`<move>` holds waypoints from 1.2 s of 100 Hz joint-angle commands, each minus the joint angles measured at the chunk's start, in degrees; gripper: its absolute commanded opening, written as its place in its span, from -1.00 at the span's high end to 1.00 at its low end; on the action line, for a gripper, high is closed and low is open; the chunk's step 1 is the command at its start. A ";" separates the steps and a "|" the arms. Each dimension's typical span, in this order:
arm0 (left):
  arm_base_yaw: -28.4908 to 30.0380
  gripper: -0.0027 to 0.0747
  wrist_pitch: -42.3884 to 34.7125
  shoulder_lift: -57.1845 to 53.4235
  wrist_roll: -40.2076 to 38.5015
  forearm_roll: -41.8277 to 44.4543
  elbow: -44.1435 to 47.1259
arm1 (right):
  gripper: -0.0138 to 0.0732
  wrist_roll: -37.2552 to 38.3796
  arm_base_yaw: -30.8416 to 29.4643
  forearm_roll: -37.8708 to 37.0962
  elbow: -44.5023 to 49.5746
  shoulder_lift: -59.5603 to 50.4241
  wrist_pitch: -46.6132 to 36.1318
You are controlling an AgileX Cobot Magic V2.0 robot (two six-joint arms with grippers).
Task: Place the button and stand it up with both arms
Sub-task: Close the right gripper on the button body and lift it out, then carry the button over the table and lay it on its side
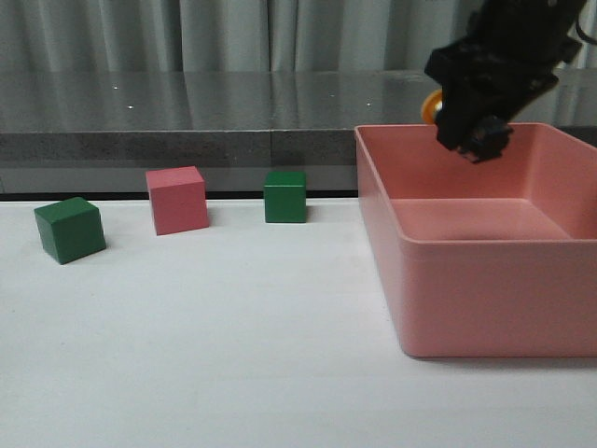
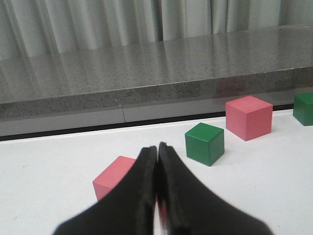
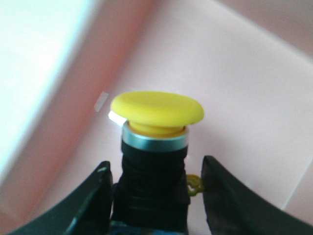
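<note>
In the right wrist view the button (image 3: 155, 142) stands between my right gripper's (image 3: 154, 172) two black fingers: yellow mushroom cap, silver collar, black body, a bit of blue base at the bottom edge. The gripper is shut on its lower part. In the front view the right gripper (image 1: 478, 138) hangs over the back of the pink bin (image 1: 466, 308), and the yellow cap (image 1: 431, 107) shows at its left side. My left gripper (image 2: 157, 147) is shut and empty, well above the white table; it does not show in the front view.
On the table left of the bin stand a green cube (image 1: 69, 230), a pink cube (image 1: 177, 200) and a green cube (image 1: 284, 196). The left wrist view shows a pink cube (image 2: 113, 177) right behind the fingers, then a green cube (image 2: 205, 143), a pink cube (image 2: 249, 117), a green cube (image 2: 304, 108).
</note>
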 commanded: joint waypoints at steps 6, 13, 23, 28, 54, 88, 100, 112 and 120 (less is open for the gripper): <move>0.06 0.98 -4.43 -1.77 -0.45 -0.05 2.62 | 0.94 -13.44 6.39 1.43 -1.69 -4.59 -0.92; 0.06 0.98 -4.43 -1.77 -0.45 -0.05 2.62 | 0.95 -19.65 9.99 2.38 -1.69 -3.76 -1.08; 0.06 0.98 -4.43 -1.77 -0.45 -0.05 2.62 | 0.95 -26.30 14.41 3.73 -1.69 -1.65 -2.79; 0.06 0.98 -4.43 -1.77 -0.45 -0.05 2.62 | 0.95 -28.53 16.26 4.15 -1.69 -0.36 -3.95; 0.06 0.98 -4.43 -1.77 -0.45 -0.05 2.62 | 0.95 -33.28 23.10 4.28 -1.69 7.48 -7.72; 0.06 0.98 -4.43 -1.77 -0.45 -0.05 2.62 | 0.95 -34.04 24.38 4.28 -5.47 14.69 -13.78; 0.06 0.98 -4.43 -1.77 -0.45 -0.05 2.62 | 0.94 -34.04 24.42 4.28 -7.98 16.85 -12.45; 0.06 0.98 -4.43 -1.77 -0.45 -0.05 2.62 | 0.82 -34.04 24.49 4.28 -9.19 17.52 -10.86; 0.06 0.98 -4.43 -1.77 -0.45 -0.05 2.62 | 0.57 -34.04 24.49 4.35 -9.19 17.52 -10.55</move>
